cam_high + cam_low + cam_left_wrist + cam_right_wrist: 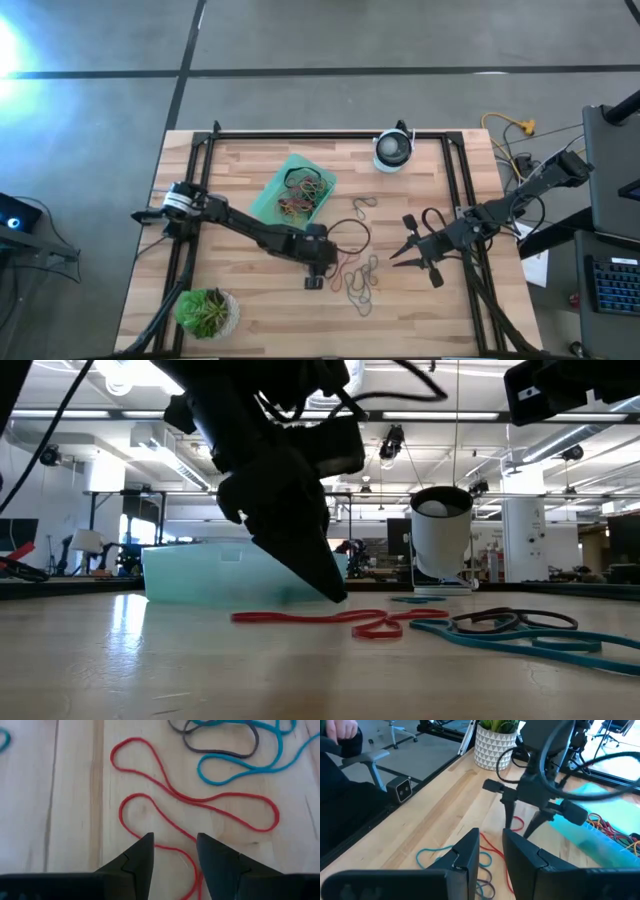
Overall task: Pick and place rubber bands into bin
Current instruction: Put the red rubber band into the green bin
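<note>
Down near the middle of the wooden bench [250, 310], the left tool [174, 851] points down at a slant to the surface with its two dark fingers spread apart, straddling a strand of the long red rubber band [200, 800] that loops across the boards; nothing is pinched between them. Just beyond that red loop lie a teal rubber band [240, 770] and a grey rubber band [220, 751], tangled together and flat on the wood. More loose bands [362, 285] sit scattered between the two arms. The teal-green bin [293, 190] rests behind the left arm, well clear of the loose bands, and already holds a heap of coloured bands [302, 200]. The right tool [405, 252] waits to the right of the loose bands, fingers slightly parted and holding nothing. A potted plant [205, 312] stands at the bench's near-left corner, and a white-and-black round device [392, 150] at the far edge.
</note>
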`<state>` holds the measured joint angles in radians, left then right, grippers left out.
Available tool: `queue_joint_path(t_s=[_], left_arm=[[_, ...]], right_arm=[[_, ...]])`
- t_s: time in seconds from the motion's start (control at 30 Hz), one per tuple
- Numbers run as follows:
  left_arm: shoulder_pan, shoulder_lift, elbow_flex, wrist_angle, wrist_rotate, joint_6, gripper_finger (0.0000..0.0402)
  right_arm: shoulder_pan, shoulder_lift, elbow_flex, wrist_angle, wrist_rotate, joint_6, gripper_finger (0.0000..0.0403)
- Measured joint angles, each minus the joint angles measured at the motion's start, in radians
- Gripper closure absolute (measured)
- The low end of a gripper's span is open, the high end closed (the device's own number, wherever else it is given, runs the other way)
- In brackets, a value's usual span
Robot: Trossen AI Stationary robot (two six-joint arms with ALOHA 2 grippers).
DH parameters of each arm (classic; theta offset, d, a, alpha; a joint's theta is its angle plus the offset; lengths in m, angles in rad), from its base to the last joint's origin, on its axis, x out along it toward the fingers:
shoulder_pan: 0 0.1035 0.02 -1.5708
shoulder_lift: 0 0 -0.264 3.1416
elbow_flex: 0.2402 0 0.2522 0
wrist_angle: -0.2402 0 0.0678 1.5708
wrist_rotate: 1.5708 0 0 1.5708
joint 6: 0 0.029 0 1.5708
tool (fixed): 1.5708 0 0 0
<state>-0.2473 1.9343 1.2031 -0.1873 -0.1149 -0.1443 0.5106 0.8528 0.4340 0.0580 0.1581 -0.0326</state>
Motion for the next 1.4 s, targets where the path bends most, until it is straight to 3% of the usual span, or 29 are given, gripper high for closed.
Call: queue_joint_path(t_s=[0.3, 1.4], left_arm=[[0.031, 0.002, -0.042, -0.012, 0.021, -0.118, 0.0267], [0.010, 0.009, -0.034, -0.008, 0.112, -0.002, 0.0267]], right_arm=[[0.000, 0.000, -0.003, 0.001, 0.000, 0.004, 0.0323], [-0.001, 0.000, -0.010, 0.001, 0.001, 0.007, 0.0323]])
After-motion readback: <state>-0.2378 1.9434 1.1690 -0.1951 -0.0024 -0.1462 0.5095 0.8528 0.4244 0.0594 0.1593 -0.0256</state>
